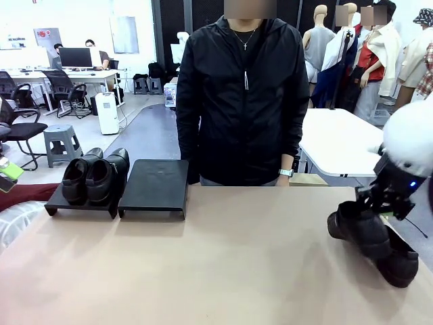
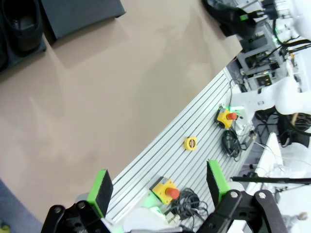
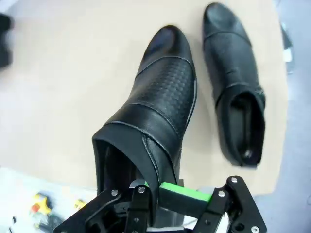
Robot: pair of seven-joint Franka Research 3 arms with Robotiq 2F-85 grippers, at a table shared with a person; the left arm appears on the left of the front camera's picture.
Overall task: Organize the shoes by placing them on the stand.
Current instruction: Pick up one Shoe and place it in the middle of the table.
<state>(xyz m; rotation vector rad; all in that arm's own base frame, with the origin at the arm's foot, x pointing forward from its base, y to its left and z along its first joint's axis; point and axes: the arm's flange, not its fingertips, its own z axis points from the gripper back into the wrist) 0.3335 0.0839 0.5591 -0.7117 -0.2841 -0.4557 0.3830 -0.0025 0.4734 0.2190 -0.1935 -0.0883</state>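
The stand (image 1: 154,188) sits at the table's far left in two black sections. Two glossy black shoes (image 1: 91,179) rest side by side on its left section (image 1: 80,208); the right section is bare. Near the table's right edge my right gripper (image 1: 380,202) is shut on the collar of a third shoe (image 1: 357,229), toe tilted down. In the right wrist view that shoe (image 3: 155,107) hangs from my right gripper (image 3: 167,190), and a fourth shoe (image 3: 238,82) lies on the table beside it. My left gripper (image 2: 159,187) is open and holds nothing, over the table's near left edge.
A person in a black jacket (image 1: 240,101) stands at the far side, behind the stand. A slotted metal rail (image 2: 194,126) with yellow stop buttons (image 2: 165,187) and cables runs along the near edge. The tan tabletop (image 1: 223,264) stretches between stand and right arm.
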